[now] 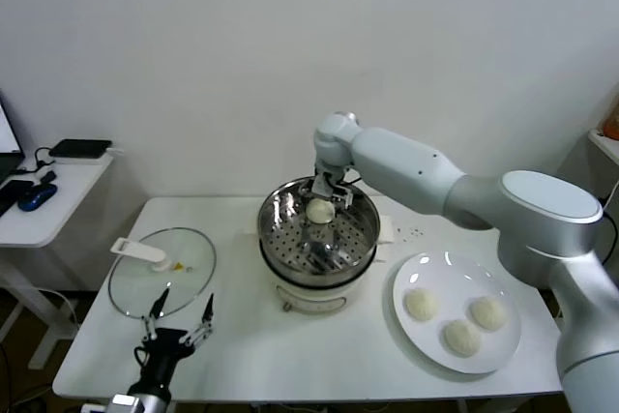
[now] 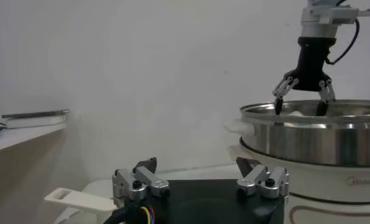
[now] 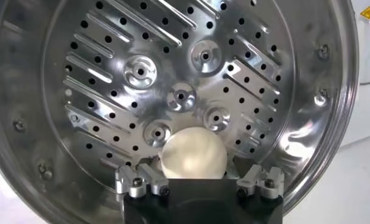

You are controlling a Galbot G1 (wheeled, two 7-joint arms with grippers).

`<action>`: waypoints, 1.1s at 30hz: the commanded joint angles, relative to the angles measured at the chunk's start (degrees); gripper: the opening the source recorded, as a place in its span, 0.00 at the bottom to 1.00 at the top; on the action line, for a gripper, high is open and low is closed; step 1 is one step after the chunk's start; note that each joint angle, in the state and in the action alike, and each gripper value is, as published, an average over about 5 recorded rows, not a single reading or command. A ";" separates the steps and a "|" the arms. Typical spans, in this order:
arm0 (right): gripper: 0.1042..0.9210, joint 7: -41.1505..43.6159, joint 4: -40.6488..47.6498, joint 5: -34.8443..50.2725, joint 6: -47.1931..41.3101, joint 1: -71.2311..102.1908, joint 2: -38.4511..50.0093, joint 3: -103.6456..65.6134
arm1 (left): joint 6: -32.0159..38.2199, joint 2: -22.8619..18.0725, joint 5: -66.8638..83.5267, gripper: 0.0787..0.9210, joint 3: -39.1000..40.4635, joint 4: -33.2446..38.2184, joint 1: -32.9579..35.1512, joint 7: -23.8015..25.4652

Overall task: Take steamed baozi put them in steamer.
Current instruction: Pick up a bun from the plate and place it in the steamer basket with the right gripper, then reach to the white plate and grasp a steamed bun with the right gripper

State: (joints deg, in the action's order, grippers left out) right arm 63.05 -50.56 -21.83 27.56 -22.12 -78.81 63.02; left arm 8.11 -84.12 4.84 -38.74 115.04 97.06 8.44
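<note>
Progress: one small cream-white dough bun (image 1: 320, 211) lies in round shiny perforated steel steamer basket (image 1: 280, 208) | right hand (image 1: 329, 194) spread wide above it, holding nothing | three buns (image 1: 455, 322) remain on flat white plate (image 1: 418, 271) | left hand (image 1: 179, 321) idle, spread, empty, near table's front edge

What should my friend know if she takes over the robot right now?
Right gripper: fingers open, inside the steamer, around one baozi resting on the perforated floor; it looks just let go.
Left gripper: fingers open, holding nothing, idle at the table's near edge by the glass lid.
Done: one bun in the steamer.
Left: three buns on the white plate to the right of the steamer. Lift the right arm out, then fetch them one by one.
</note>
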 commanded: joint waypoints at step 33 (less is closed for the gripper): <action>0.88 -8.63 -34.13 56.97 -46.45 -25.72 42.19 31.22 | -0.35 0.52 -0.94 0.88 0.53 2.28 -0.31 0.03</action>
State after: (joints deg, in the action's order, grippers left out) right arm 61.76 -76.53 24.63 -2.57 -47.28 -48.88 88.75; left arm 7.82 -83.69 4.45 -38.38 116.71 96.91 8.48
